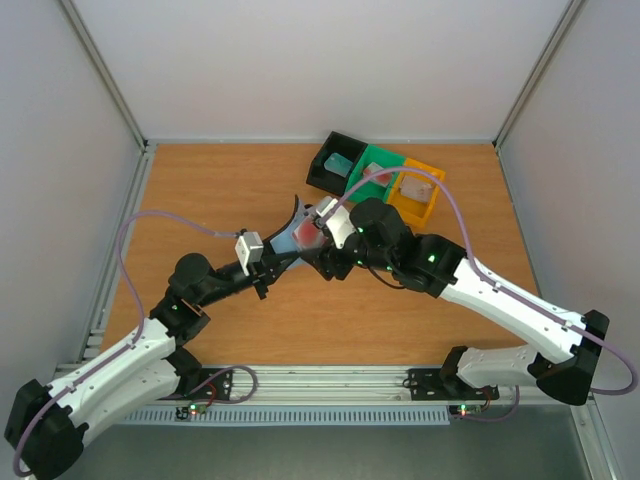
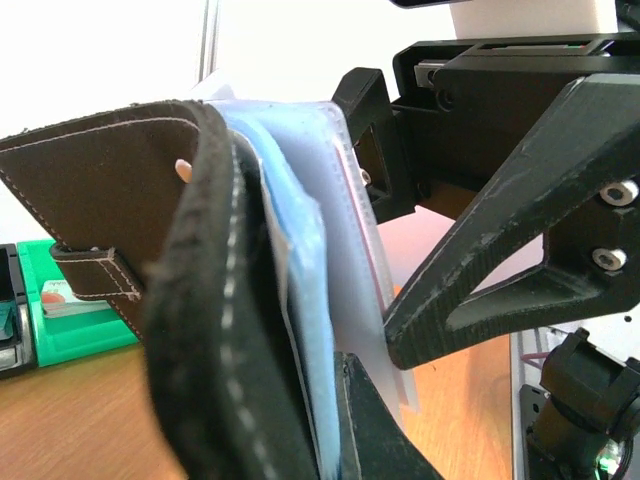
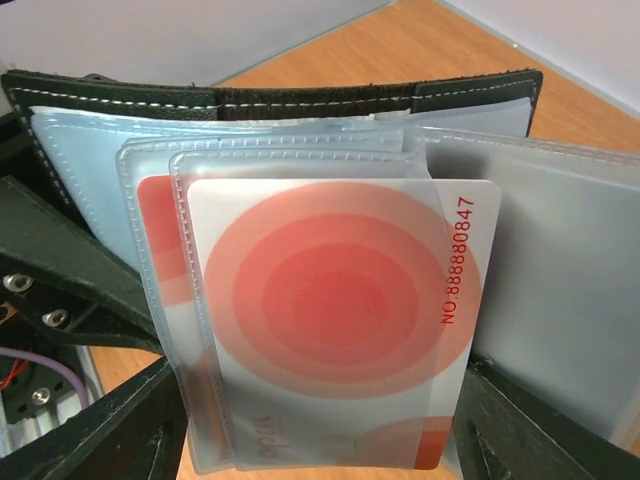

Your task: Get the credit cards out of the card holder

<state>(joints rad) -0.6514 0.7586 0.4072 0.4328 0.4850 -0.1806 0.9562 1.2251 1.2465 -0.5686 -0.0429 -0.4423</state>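
— Over the middle of the table (image 1: 200, 190), a little toward the far edge, the holder (image 1: 293, 232) hangs clear of the wood. Who has it?

— The left gripper (image 1: 270, 262), pinching the black cover from the left-edge side. The holder is spread open, with the cover's stitched edge toward the far edge and the pale pockets turned toward the near right corner.

— And the right gripper (image 3: 320, 400)?

— It's close up against those pockets, so that arm is much the nearer to the cards. Its jaws are spread, with one finger (image 3: 100, 430) on either side of the red card (image 3: 345, 300). I see nothing pinched between them.

— So where does the card lie from the jaws?

— Straight ahead, with its broad face toward them. The fingers span its width, not its thickness. As I judge it, a pinch needs a thin edge between the pads, so the wrist would have to turn or come round to a free edge.

— Is there a free edge?

— The numbered edge seems to stick out past the clear sleeve (image 3: 300, 163) toward the right-hand finger, though I can't be sure.

— And the long axis?

— The number runs along that edge, up toward the cover's stitched edge. The card's lower end sits at the frame's edge, so I can't tell which axis is longer.
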